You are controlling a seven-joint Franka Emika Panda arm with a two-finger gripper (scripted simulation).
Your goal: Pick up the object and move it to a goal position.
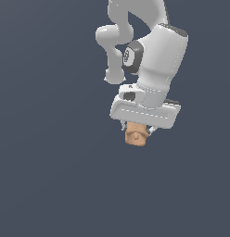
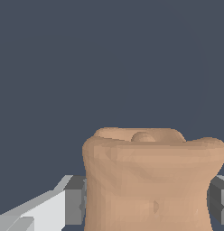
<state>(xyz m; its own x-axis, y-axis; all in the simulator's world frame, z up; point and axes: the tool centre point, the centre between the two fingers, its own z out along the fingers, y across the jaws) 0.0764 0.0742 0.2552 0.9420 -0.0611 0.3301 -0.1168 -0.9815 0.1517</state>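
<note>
tan-orange lump [image 1: 135, 134] sits between the two fingers [image 2: 74, 200] of the white hand [image 1: 137, 131], which squeezes it from both sides.

White Panda arm [image 1: 154, 55] enters from top of frame, right of centre, wrist angled down. Gripper [image 1: 137, 131] sits just below mid-frame. Tan-orange lump [image 1: 136, 134] clamped between the fingers, protruding beneath the white hand body; narrower than the hand. Background plain dark blue-grey.
</note>
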